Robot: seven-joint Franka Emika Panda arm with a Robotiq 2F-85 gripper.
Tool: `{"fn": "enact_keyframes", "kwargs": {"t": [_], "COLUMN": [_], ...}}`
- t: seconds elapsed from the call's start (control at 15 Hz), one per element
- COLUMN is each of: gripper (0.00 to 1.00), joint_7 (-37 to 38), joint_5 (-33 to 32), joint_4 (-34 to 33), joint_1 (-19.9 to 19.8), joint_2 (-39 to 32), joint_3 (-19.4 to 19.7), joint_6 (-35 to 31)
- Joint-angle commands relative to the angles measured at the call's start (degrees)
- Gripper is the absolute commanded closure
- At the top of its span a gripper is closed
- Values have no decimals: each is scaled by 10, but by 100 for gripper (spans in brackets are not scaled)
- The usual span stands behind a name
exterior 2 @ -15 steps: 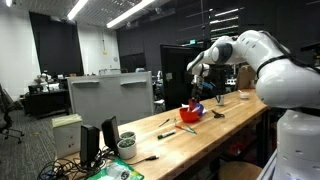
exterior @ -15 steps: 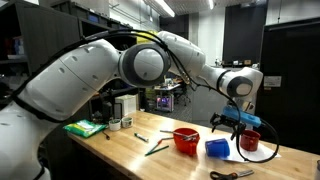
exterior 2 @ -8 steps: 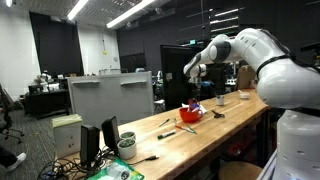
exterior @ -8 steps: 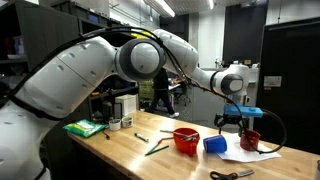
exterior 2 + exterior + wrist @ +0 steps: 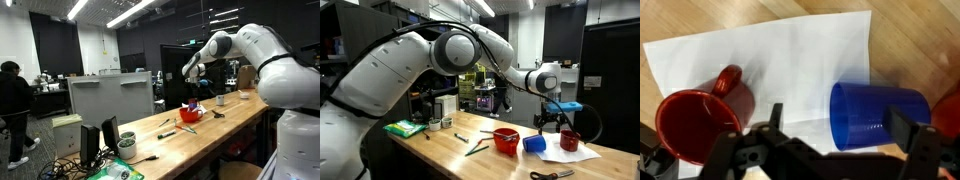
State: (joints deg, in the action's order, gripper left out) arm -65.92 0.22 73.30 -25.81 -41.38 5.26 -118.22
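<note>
My gripper [image 5: 837,128] is open and empty. It hangs above a blue cup [image 5: 876,116] that lies on its side, partly on a white paper sheet [image 5: 790,55]. A red mug [image 5: 688,122] stands upright on the sheet to the left in the wrist view, handle pointing up. In an exterior view the gripper [image 5: 552,119] hovers above and between the blue cup [image 5: 532,144] and the red mug [image 5: 570,140], touching neither. It also shows in an exterior view [image 5: 197,90], raised over the table.
A red bowl [image 5: 506,140] stands next to the blue cup and also shows in an exterior view [image 5: 190,114]. Scissors [image 5: 550,175] lie near the table's front edge. Tools [image 5: 475,147] and a green object [image 5: 405,128] lie further along the wooden table [image 5: 440,155].
My gripper has stayed at about the same height above the cup and mug. A person has walked into the left of an exterior view.
</note>
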Motion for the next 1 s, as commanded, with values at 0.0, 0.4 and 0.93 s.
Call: {"fn": "enact_keyframes", "kwargs": {"t": [0.0, 0.4, 0.93], "gripper": [0, 0, 0], "joint_7": [-94, -259, -251], "joint_5": [-23, -40, -21], "joint_4": [56, 88, 50], "joint_1": [1, 7, 8], "joint_2": [52, 86, 49], "joint_3": [-11, -16, -7], "joint_6": [-11, 4, 4]}}
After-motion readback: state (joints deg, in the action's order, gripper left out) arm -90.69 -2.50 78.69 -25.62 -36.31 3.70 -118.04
